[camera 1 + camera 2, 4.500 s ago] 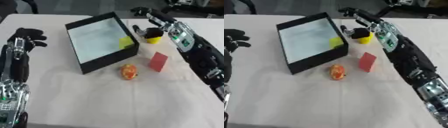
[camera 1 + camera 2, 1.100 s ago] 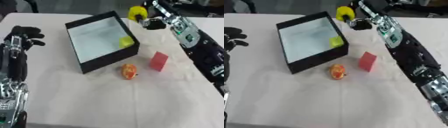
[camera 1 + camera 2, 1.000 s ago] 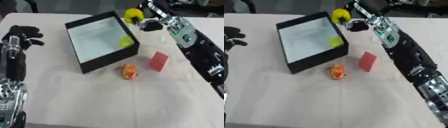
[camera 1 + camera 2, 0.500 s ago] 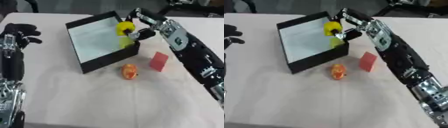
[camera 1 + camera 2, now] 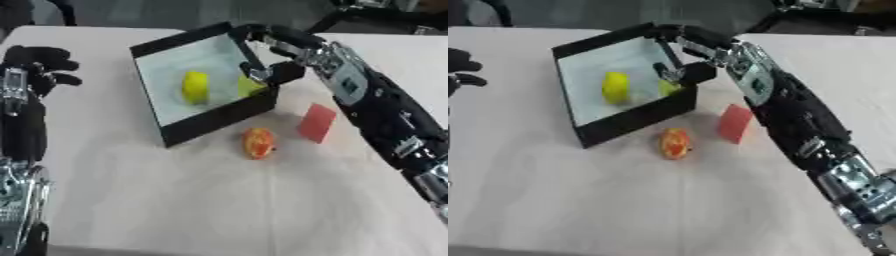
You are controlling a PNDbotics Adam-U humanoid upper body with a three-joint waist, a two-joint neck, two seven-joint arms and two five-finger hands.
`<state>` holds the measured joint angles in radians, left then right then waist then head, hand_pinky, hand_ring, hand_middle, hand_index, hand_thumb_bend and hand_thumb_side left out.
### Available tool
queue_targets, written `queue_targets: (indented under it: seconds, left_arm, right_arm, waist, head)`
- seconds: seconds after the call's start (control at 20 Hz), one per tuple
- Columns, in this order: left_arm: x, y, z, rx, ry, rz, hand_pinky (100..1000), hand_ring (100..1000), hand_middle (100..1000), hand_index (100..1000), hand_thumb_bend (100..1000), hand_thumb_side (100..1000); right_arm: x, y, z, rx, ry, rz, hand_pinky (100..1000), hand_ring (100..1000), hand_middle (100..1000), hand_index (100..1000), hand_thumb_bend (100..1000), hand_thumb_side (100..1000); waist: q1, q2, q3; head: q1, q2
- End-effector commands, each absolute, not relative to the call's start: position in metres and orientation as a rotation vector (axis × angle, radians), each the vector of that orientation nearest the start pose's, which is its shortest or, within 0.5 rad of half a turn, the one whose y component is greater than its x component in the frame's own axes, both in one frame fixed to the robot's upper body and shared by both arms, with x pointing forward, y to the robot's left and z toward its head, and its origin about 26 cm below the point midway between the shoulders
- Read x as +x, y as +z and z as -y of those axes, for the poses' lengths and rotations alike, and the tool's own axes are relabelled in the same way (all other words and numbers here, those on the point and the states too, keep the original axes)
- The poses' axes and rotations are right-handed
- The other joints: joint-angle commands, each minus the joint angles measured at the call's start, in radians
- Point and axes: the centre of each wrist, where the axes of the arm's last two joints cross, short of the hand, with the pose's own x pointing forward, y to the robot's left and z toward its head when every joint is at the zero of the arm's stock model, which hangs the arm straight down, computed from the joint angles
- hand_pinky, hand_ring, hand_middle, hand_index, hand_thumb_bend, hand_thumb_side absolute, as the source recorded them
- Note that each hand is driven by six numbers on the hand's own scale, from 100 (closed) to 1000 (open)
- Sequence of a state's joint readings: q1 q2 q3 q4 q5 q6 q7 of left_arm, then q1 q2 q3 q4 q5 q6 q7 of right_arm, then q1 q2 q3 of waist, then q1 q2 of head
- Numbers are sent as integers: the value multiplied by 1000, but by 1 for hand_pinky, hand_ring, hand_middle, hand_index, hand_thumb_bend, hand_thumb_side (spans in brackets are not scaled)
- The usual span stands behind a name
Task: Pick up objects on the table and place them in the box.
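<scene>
While the right robot hand [image 5: 273, 54] hangs spread over the box [image 5: 203, 130] rim, a yellow piece [image 5: 195, 87] lies inside; an orange fruit [image 5: 258, 142] and red block [image 5: 316, 122] sit on the table [image 5: 175, 200]. Left robot hand [image 5: 37, 65] idles, fingers half open.

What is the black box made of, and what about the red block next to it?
The black box looks like stiff cardboard or thin board: flat matte walls, sharp corners, pale lining inside. The red block seems to be matte plastic or painted wood, evenly coloured with flat faces; the look leaves it open.
</scene>
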<state>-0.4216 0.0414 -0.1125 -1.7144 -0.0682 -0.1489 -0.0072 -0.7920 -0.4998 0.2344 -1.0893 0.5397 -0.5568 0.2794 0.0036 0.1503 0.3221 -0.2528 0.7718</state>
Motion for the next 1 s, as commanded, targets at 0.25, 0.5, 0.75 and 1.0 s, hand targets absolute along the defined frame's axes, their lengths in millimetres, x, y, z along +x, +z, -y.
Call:
queue_targets:
  seconds: [0.25, 0.5, 0.75, 1.0]
  left_arm:
    - [346, 159, -168, -135, -297, 2290, 562, 620, 597, 656, 100, 888]
    - [346, 158, -171, -125, -290, 2289, 562, 620, 597, 656, 100, 888]
    - [346, 156, -179, -86, -272, 2283, 562, 620, 597, 655, 100, 888]
    - [346, 154, -185, -51, -259, 2278, 562, 620, 597, 655, 100, 887]
  right_arm:
    - [450, 187, 287, -579, 1550, 1971, 892, 913, 979, 1000, 100, 583]
    - [445, 194, 290, -585, 1552, 1997, 893, 909, 974, 1000, 100, 500]
    - [428, 200, 294, -563, 1618, 2000, 893, 905, 958, 1000, 100, 482]
    - [405, 205, 293, -508, 1690, 1987, 896, 908, 947, 1000, 100, 467]
  waist:
    - [-9, -3, -3]
    - [-9, -6, -11]
    - [-11, -16, -33]
    - [-16, -24, -53]
  head:
    - [0, -2]
    - [5, -2]
    - [22, -2]
    - [40, -2]
